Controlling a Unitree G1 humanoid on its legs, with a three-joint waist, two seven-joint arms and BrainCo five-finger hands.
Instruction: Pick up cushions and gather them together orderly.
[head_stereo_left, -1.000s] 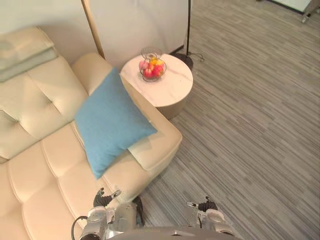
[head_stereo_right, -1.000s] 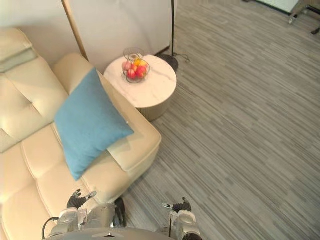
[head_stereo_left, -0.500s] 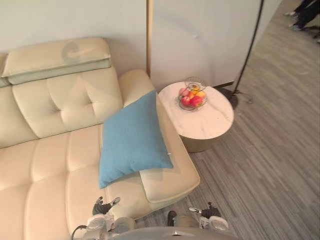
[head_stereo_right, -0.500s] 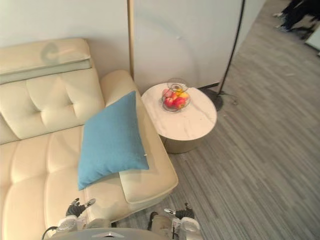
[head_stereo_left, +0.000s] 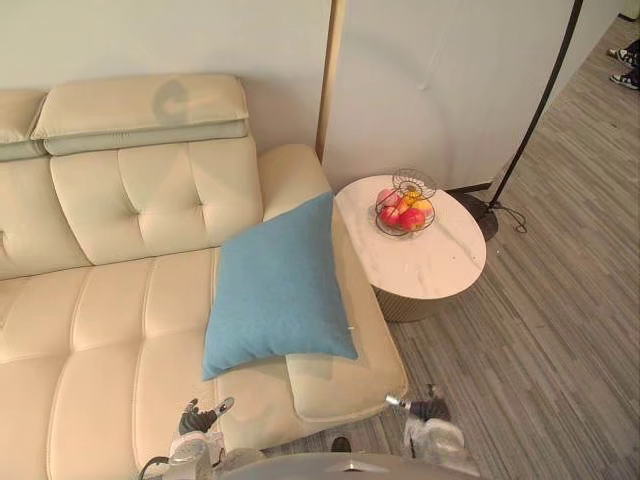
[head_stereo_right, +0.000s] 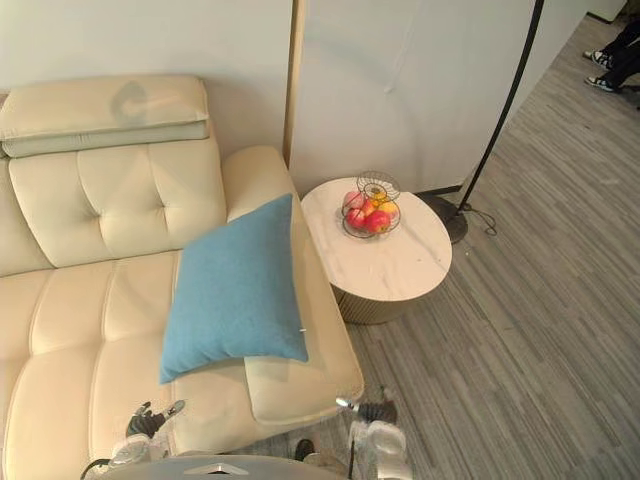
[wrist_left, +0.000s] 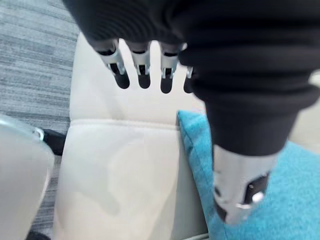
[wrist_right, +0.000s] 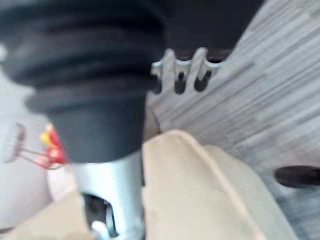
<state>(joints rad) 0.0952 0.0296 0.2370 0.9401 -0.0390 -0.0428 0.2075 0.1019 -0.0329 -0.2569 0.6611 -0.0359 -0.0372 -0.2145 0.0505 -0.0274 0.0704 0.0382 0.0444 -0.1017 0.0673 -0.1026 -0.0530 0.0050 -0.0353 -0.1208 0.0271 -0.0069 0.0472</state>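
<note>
I see: plain teal-blue cushion (head_stereo_left: 277, 287), cream sofa (head_stereo_left: 100, 310), white marbled table (head_stereo_left: 432, 266), red & yellow fruit (head_stereo_left: 403, 213), grey-striped floor (head_stereo_left: 560, 340).

Living room: sofa (head_stereo_left: 120, 330), fruit table (head_stereo_left: 430, 265)

Fruit basket (head_stereo_left: 405, 205) on round table (head_stereo_left: 430, 268)

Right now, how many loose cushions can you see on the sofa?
1. The blue cushion leans against the armrest at the end of the sofa nearest the round table. Others may lie further along the sofa, past the edge of the view.
</note>
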